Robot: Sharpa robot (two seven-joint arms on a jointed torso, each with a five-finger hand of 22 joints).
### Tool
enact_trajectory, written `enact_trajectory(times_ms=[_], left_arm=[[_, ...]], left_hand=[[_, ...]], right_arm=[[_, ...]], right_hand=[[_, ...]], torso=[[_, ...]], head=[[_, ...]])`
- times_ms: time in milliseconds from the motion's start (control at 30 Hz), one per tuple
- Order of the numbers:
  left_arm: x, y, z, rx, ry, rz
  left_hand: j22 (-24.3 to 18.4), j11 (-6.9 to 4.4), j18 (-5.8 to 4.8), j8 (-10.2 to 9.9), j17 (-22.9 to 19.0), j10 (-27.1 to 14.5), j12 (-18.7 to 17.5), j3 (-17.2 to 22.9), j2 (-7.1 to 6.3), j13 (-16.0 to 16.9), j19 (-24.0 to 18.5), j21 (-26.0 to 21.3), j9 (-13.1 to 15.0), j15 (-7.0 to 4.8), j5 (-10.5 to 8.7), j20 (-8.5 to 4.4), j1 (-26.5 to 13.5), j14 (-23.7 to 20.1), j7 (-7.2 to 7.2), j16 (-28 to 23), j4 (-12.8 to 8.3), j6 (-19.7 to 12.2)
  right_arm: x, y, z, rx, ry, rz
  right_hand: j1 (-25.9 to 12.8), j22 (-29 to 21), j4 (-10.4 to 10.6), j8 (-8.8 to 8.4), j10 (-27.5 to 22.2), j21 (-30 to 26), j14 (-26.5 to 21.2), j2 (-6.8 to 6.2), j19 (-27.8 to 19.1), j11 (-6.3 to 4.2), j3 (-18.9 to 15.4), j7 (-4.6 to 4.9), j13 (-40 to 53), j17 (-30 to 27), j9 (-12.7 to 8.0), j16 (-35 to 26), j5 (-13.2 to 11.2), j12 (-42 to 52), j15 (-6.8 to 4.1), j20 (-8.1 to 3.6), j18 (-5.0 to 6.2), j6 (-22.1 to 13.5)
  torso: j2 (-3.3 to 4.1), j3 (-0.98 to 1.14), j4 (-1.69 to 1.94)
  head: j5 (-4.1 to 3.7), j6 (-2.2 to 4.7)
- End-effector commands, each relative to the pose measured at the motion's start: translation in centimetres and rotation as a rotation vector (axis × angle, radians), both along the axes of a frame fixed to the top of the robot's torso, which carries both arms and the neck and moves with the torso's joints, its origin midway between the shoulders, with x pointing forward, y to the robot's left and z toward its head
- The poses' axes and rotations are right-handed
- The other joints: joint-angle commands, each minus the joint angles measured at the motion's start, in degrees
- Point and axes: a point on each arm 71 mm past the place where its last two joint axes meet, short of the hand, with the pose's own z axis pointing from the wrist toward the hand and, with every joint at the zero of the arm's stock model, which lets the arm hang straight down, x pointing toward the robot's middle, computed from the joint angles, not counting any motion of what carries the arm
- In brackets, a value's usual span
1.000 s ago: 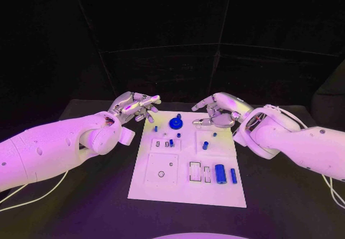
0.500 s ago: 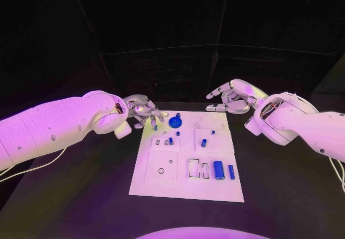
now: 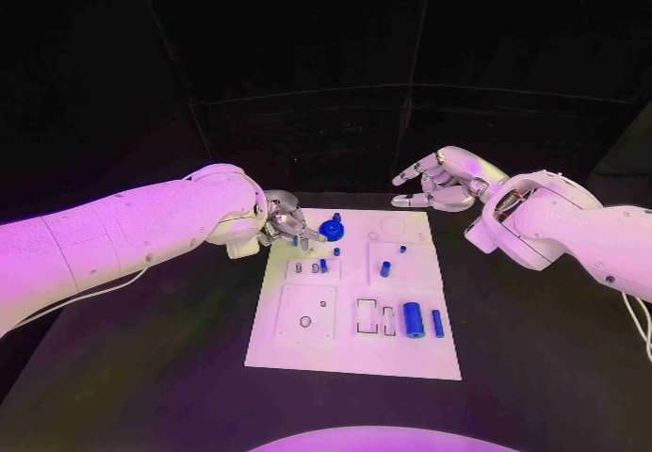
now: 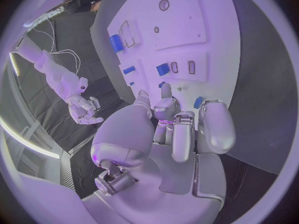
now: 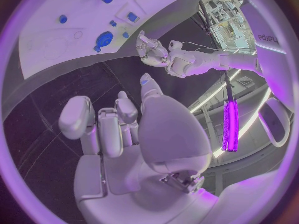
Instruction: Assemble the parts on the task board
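The white task board (image 3: 306, 353) lies in the middle of the black table. A round blue part with a knob (image 3: 332, 229) stands near its far left corner, and a small blue peg (image 3: 295, 241) stands by the left edge. My left hand (image 3: 283, 224) hovers over that corner with its fingers (image 4: 212, 122) nearly closed, right beside the peg (image 4: 197, 102), and holds nothing. My right hand (image 3: 442, 185) hangs in the air beyond the board's far right corner, fingers (image 5: 77, 117) spread and empty.
Short blue pegs (image 3: 384, 269) stand in the board's middle row. A thick blue cylinder (image 3: 412, 318) and a slim one (image 3: 437, 323) lie near the front right, beside empty slots (image 3: 366, 318). Bare black table surrounds the board.
My left hand has come down from beyond the far left corner to the board beside the round part. My right hand has lifted back off the board's far right.
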Motion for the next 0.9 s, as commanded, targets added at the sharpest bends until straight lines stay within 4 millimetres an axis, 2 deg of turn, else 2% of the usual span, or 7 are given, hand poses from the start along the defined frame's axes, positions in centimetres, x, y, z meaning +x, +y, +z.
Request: enact_trajectory(times_ms=[33,233,367,567,900], left_arm=[[0.2,-0.2,-0.1,0.102,-0.007,-0.021],[0.2,-1.3,-0.4,0.135,0.011,-0.054],[0.4,-1.9,-0.5,0.161,0.017,-0.074],[0.6,-2.7,-0.8,0.182,0.025,-0.092],[0.6,-3.8,-1.1,0.191,0.029,-0.108]], left_hand=[[0.2,-0.02,-0.53,1.0,14.2,-0.5,0.5,-1.0,-0.08,0.3,-0.2,0.3,1.0,-0.37,-0.22,-0.16,-0.8,5.8,0.03,0.3,0.6,-0.7],[0.7,-0.02,-0.6,1.9,14.4,-0.6,0.8,-1.9,-0.16,0.6,-0.1,0.6,1.9,-0.42,-0.31,-0.18,-0.8,5.8,-0.02,0.3,1.1,-1.4],[0.9,-0.02,-0.62,2.4,14.4,-0.7,0.9,-2.2,-0.12,0.6,-0.1,0.6,2.3,-0.43,-0.31,-0.19,-0.7,5.8,-0.02,0.3,1.3,-1.8],[1.1,-0.02,-0.65,2.7,14.3,-0.8,0.9,-2.3,-0.01,0.5,-0.1,0.7,2.7,-0.43,-0.31,-0.19,-0.5,5.8,-0.03,0.3,1.3,-2.1],[1.2,-0.02,-0.67,2.9,14.4,-0.9,1.0,-2.4,0.06,0.6,-0.1,0.8,2.9,-0.42,-0.31,-0.19,-0.3,5.8,-0.02,0.4,1.3,-2.3]], right_arm=[[0.1,0.0,0.0,0.002,0.014,-0.002],[0.2,0.1,0.0,-0.001,0.023,-0.005],[0.2,0.1,-0.1,-0.004,0.028,-0.008],[0.3,0.1,-0.1,-0.006,0.032,-0.013],[0.5,0.5,-0.2,-0.008,0.037,-0.014]], right_hand=[[0.1,-0.1,0.2,0.23,-0.1,-0.3,3.0,0.29,-0.3,-0.13,-0.4,0.06,0.0,2.8,0.1,-0.3,0.3,0.1,-0.14,-0.15,0.88,0.3],[0.1,-0.1,0.2,0.24,-0.1,-0.3,3.0,0.27,-0.3,-0.13,-0.4,0.06,0.0,2.8,0.1,-0.3,0.4,0.1,-0.14,-0.15,0.88,0.4],[0.1,-0.1,0.2,0.24,-0.1,-0.3,3.0,0.27,-0.3,-0.13,-0.4,0.06,0.0,2.8,0.1,-0.3,0.4,0.1,-0.14,-0.15,0.88,0.4],[0.2,-0.2,0.1,0.27,-0.1,-0.3,3.0,0.22,-0.3,-0.14,-0.5,0.05,-0.1,2.8,0.1,-0.3,0.4,0.0,-0.15,-0.16,0.89,0.4],[0.0,-1.1,0.4,0.25,-0.5,-0.9,2.9,0.3,-0.7,-0.12,-0.9,0.08,-0.6,2.3,0.0,-0.7,0.5,-0.5,-0.16,-0.17,1.05,0.3]], torso=[[0.09,-0.01,-0.01],[0.15,-0.1,-0.04],[0.09,-0.08,-0.1],[0.1,-0.08,0.07],[0.14,-0.04,-0.03]], head=[[0.01,-0.1],[0.01,-0.2],[-0.01,-0.35],[-0.16,-0.6],[-0.14,-1.01]])
